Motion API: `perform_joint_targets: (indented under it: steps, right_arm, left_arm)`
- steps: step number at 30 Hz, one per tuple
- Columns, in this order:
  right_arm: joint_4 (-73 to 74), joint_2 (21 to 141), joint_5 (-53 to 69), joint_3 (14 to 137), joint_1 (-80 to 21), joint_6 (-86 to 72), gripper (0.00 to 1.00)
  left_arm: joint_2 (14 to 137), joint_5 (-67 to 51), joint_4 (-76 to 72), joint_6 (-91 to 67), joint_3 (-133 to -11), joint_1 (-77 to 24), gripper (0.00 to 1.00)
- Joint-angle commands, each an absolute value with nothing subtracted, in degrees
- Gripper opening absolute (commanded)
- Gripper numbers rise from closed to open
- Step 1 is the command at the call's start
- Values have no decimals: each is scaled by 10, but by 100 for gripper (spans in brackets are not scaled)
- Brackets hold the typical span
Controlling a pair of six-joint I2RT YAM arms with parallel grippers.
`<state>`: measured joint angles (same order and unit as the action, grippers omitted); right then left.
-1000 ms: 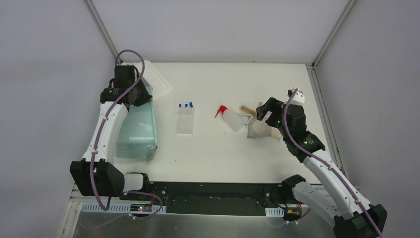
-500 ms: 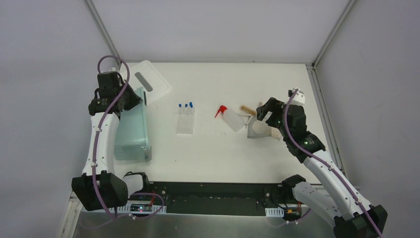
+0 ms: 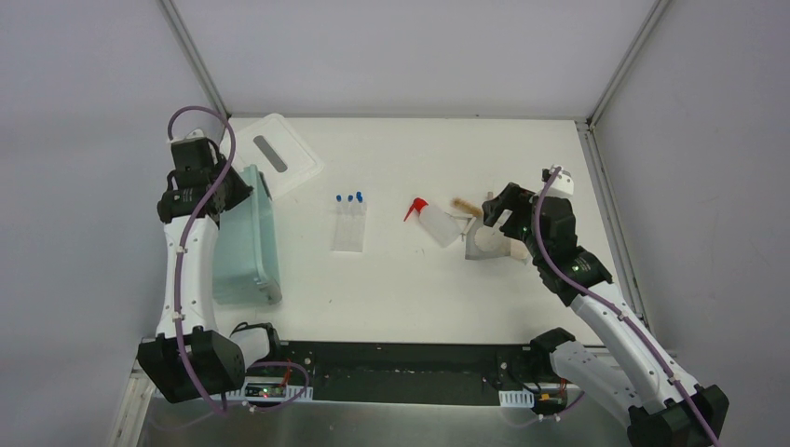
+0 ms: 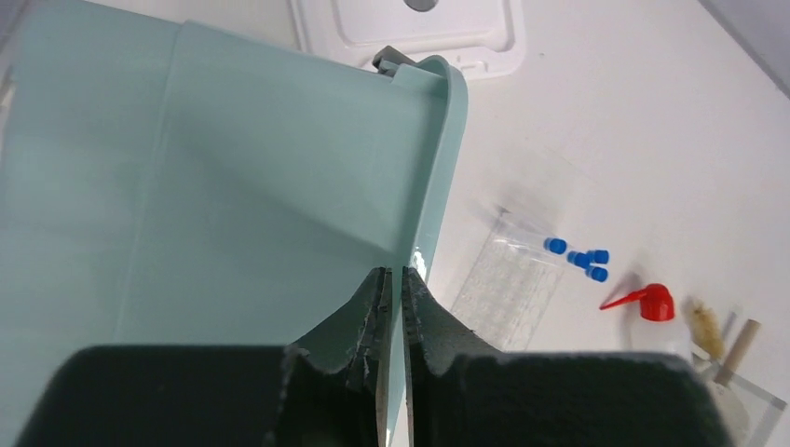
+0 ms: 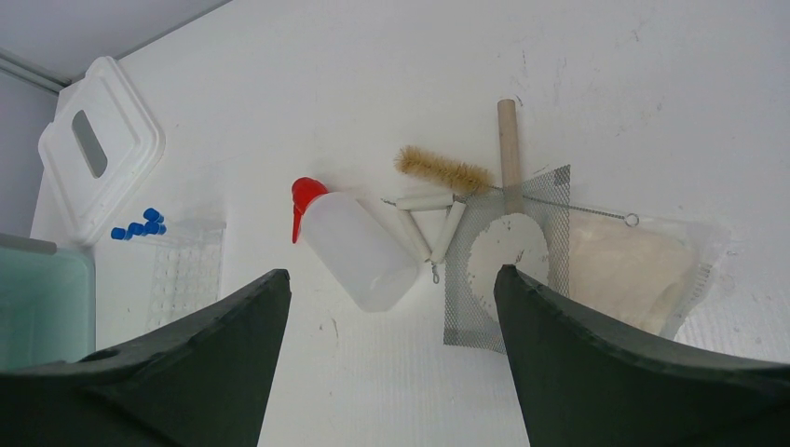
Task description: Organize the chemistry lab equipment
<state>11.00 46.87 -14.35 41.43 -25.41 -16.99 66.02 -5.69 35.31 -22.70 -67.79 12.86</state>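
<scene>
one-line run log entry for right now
left pincer: shut on teal bin wall, bin tilted | right pincer: open, empty

You are looking at a white tabletop (image 3: 419, 279). At ten o'clock a white lid (image 3: 279, 154) is lying flat, and at nine a pale teal bin (image 3: 244, 237) is sitting tilted. Near centre the clear tube rack (image 3: 348, 228) is lying with blue-capped tubes (image 3: 350, 197). Toward three o'clock the squeeze bottle (image 3: 438, 223), a bristle brush (image 3: 463, 206) and a wire mesh square (image 3: 483, 244) are lying close together.
</scene>
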Motion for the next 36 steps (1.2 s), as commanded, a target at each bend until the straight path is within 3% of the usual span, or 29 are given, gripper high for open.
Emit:
perform_joint_targets:
  steps: [1, 16, 22, 26, 36]
  right_arm:
    - [109, 461, -154, 415, -251, -173, 84]
    - [105, 462, -151, 413, -251, -172, 84]
    - [104, 462, -153, 412, -251, -174, 84]
    - [99, 466, -151, 411, -252, -174, 84]
    - [97, 462, -150, 406, -252, -174, 84]
  left_arm:
    - [654, 26, 446, -178, -679, 135, 12]
    - [636, 144, 492, -104, -729, 134, 29]
    - [600, 82, 495, -82, -735, 134, 52]
    - [581, 35, 493, -67, -728, 134, 60]
    - [586, 62, 494, -39, -695, 114, 63]
